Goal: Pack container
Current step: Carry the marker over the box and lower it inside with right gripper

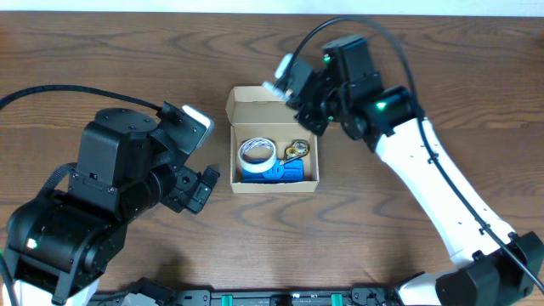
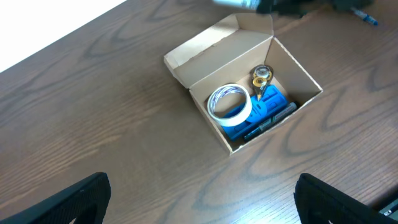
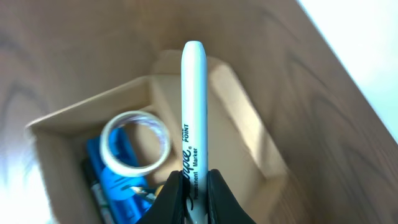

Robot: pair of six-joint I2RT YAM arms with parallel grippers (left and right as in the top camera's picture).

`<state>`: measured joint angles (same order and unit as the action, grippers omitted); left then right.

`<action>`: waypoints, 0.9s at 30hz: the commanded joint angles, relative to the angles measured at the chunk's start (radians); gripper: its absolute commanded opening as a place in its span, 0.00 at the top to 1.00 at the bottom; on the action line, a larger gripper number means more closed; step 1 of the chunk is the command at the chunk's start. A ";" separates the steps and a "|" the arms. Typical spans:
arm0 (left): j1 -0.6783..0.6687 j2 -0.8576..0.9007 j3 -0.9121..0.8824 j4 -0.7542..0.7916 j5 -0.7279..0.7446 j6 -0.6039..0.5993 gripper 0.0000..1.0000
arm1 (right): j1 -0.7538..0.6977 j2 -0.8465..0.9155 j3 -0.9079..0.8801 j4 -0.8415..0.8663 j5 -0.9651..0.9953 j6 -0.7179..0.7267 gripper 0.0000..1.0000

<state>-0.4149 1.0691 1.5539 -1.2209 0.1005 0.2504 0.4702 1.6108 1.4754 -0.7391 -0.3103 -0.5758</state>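
Overhead, your right tool (image 1: 293, 85) hangs over the far rim of the tan cardboard box (image 1: 274, 185) mid-desk. Left wrist: that tool (image 2: 199, 199) gapes empty, farther off. Right wrist: fingers clamp a grey marker (image 3: 193, 112), its length pointing over the box below.

R fingers (image 3: 214, 196) grip marker (image 3: 193, 106) above open container (image 3: 56, 134).
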 commanded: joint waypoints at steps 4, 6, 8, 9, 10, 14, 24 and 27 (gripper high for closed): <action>0.003 0.000 0.013 0.000 -0.007 -0.010 0.05 | 0.042 0.089 0.003 -0.055 -0.101 -0.208 0.99; 0.003 0.000 0.013 0.001 -0.007 -0.010 0.05 | 0.042 0.120 0.003 -0.072 -0.102 -0.208 0.99; 0.003 0.000 0.013 0.001 -0.007 -0.010 0.05 | 0.042 0.150 0.003 -0.094 -0.108 -0.222 0.99; 0.003 0.000 0.013 0.000 -0.007 -0.010 0.05 | 0.042 0.164 0.003 -0.103 -0.110 -0.232 0.99; 0.003 0.000 0.013 0.001 -0.007 -0.010 0.05 | 0.042 0.175 0.003 -0.108 -0.109 -0.235 0.99; 0.003 0.000 0.013 0.000 -0.007 -0.010 0.05 | 0.042 0.217 0.003 -0.119 -0.116 -0.262 0.98; 0.003 0.000 0.013 0.001 -0.007 -0.010 0.05 | 0.073 0.284 0.003 -0.137 -0.130 -0.278 0.99; 0.003 0.000 0.013 0.001 -0.007 -0.010 0.05 | 0.079 0.312 0.003 -0.140 -0.109 -0.278 0.99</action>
<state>-0.4149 1.0691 1.5539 -1.2209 0.1005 0.2504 0.5354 1.8851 1.4754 -0.8730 -0.4160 -0.8337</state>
